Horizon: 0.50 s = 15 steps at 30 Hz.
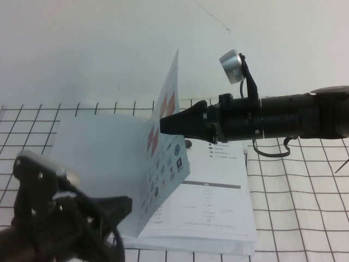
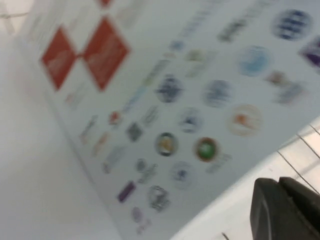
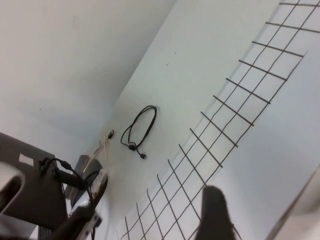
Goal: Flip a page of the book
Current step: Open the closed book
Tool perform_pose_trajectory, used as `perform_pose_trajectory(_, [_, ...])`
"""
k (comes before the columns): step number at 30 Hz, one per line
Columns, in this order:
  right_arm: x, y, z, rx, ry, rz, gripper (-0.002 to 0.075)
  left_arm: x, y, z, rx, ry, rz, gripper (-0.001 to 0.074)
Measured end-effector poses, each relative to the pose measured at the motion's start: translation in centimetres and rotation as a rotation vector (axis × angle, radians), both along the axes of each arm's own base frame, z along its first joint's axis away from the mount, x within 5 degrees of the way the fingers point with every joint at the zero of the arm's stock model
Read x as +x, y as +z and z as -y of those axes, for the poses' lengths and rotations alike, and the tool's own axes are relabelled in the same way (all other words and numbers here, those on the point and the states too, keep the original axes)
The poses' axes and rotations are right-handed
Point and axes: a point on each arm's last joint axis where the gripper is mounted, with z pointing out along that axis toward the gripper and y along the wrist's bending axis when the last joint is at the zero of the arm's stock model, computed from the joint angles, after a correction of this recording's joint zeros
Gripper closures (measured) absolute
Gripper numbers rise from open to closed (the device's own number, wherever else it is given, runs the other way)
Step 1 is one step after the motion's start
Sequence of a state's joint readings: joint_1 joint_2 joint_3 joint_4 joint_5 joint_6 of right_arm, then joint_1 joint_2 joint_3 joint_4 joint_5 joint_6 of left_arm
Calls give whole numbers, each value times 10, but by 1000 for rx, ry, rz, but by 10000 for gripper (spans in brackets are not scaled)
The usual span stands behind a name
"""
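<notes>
The book [image 1: 218, 218] lies open on the gridded table. Its page [image 1: 166, 164], with red checker squares above rows of small logos, stands almost upright over the spine. My right gripper [image 1: 162, 123] reaches in from the right and is open beside the upright page. In the right wrist view only one dark finger [image 3: 214, 215] shows. My left gripper [image 1: 122, 207] moves well above the table at the book's near left corner, shut and empty. In the left wrist view the printed page [image 2: 175, 100] fills the picture and the left gripper [image 2: 282, 207] is close under it.
The book's left-hand side shows a blank pale sheet [image 1: 103, 153]. The white cloth with a black grid [image 1: 305, 191] covers the table up to a plain white wall. A loose black cable [image 3: 140, 127] lies on the bare strip beyond the grid.
</notes>
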<state>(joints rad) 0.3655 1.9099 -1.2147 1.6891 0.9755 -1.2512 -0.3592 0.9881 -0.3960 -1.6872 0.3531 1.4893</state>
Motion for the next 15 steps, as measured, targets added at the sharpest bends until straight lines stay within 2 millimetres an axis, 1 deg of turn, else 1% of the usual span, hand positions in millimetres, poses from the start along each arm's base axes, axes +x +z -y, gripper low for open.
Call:
perform_pose_trajectory(3, [1, 2, 0, 3, 2, 10, 275, -20, 4, 7, 20, -57, 69, 738])
perform_pose_trajectory(8, [0, 3, -2, 3, 6, 16, 276, -37, 7, 21, 31, -156, 104, 738])
perform_pose_trajectory(12, [-3, 3, -7, 1, 19, 18, 276, -41, 0, 31, 66, -197, 82, 738])
perform_pose_trajectory(15, [-6, 3, -13, -3, 31, 26, 276, -40, -3, 41, 84, -234, 54, 738])
